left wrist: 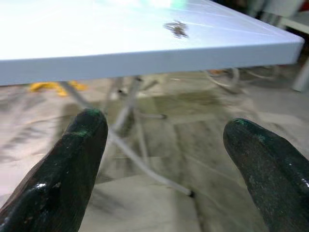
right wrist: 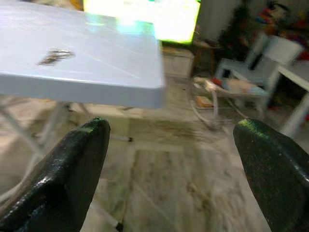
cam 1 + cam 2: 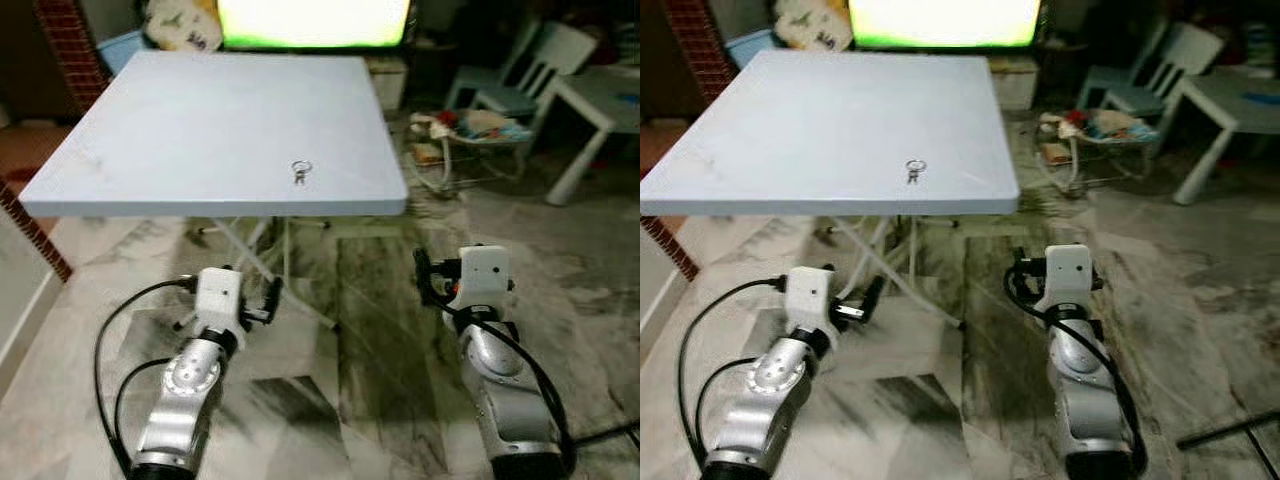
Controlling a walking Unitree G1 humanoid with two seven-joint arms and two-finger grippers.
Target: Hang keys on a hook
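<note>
Ahead, keys (image 3: 301,172) lie on the pale table (image 3: 150,130) — marble floor (image 3: 380,300) below, perhaps; both grippers spread.

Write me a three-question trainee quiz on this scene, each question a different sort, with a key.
1. True or false: the keys lie on the table near its front edge.
2. Multiple choice: the left gripper is A) shut on the keys, B) open and in front of the table's edge, C) resting on the tabletop.
3. Fill in: the right gripper is open and holds ____.

Key: 1 true; 2 B; 3 nothing.
</note>
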